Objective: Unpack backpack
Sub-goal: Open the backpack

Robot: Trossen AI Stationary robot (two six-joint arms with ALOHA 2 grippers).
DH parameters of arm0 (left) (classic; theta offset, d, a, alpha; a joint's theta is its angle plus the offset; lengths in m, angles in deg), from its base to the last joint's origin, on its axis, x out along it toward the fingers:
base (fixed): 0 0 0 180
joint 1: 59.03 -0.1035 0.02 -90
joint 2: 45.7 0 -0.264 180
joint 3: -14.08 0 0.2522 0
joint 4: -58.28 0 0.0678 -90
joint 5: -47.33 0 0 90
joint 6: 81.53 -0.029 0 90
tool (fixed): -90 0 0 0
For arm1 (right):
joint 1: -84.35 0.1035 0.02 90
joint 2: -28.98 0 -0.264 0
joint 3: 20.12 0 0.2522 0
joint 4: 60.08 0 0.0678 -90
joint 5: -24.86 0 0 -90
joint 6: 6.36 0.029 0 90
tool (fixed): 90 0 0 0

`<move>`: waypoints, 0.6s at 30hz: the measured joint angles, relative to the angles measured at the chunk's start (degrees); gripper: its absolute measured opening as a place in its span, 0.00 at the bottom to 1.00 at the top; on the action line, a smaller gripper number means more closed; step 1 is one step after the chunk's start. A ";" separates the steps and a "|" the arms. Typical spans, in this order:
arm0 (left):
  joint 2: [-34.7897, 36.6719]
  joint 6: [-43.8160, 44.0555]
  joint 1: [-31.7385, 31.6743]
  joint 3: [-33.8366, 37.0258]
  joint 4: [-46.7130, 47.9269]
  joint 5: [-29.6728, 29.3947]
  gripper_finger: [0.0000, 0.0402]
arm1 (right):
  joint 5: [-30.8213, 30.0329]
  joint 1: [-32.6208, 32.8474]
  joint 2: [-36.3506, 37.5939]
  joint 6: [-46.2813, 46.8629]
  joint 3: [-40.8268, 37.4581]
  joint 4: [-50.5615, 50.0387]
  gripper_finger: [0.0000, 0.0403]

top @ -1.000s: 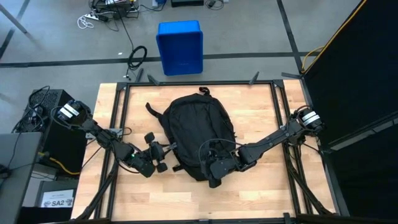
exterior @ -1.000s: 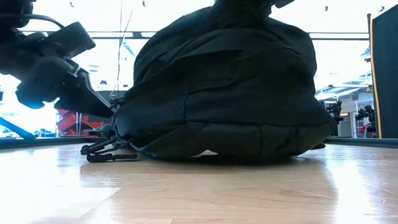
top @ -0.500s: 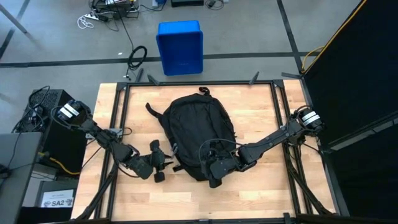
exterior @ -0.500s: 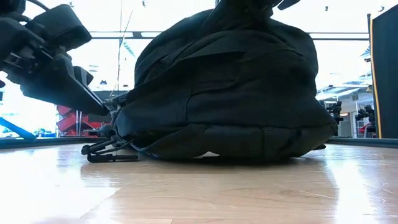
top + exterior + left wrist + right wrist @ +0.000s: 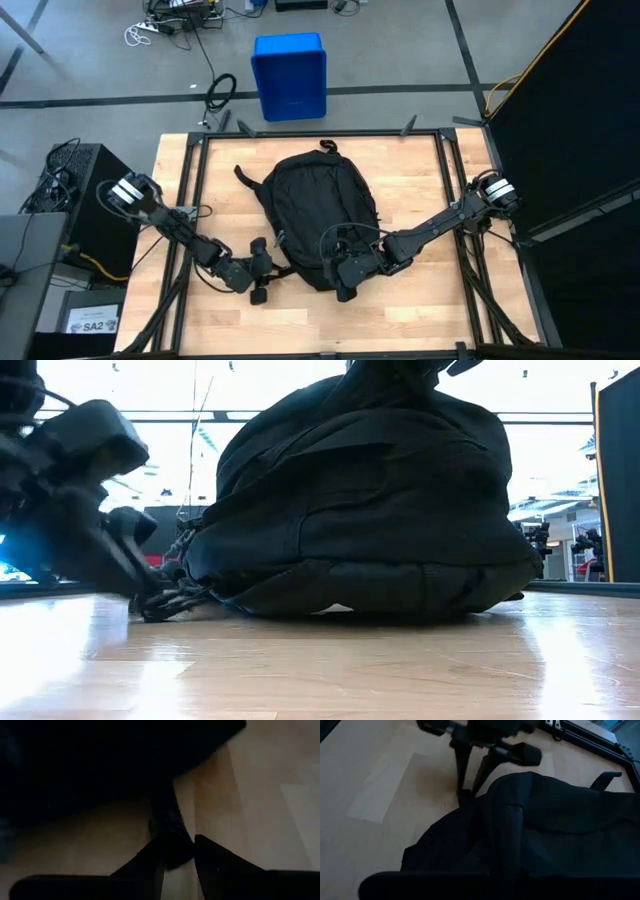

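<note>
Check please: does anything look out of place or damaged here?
Nothing stands out. The backpack lies flat and intact on the table, with both grippers at its near end: left gripper pinching a strap, right gripper shut on the fabric.

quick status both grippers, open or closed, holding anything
Left gripper: closed on a dark strap piece of the large black fabric backpack.
Right gripper: shut, pinching fabric at that backpack's near edge.

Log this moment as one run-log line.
stage: unpacking not begun | left gripper: jaws pinching strap of large black fabric backpack | right gripper: shut on backpack's near edge
</note>
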 joint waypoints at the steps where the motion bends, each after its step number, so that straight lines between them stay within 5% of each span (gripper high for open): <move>1: -0.81 -0.74 0.00 -0.06 -1.06 -1.09 0.19 | -0.01 0.00 0.00 0.01 0.00 0.00 0.00; 8: -1.97 -4.02 -0.02 -0.03 -2.20 -12.04 0.19 | 2.86 -0.07 0.00 0.37 0.00 -0.48 0.01; 18: -1.17 -7.31 -0.02 -0.01 -3.87 -13.80 0.19 | 6.83 0.00 0.00 2.09 0.00 -3.02 0.00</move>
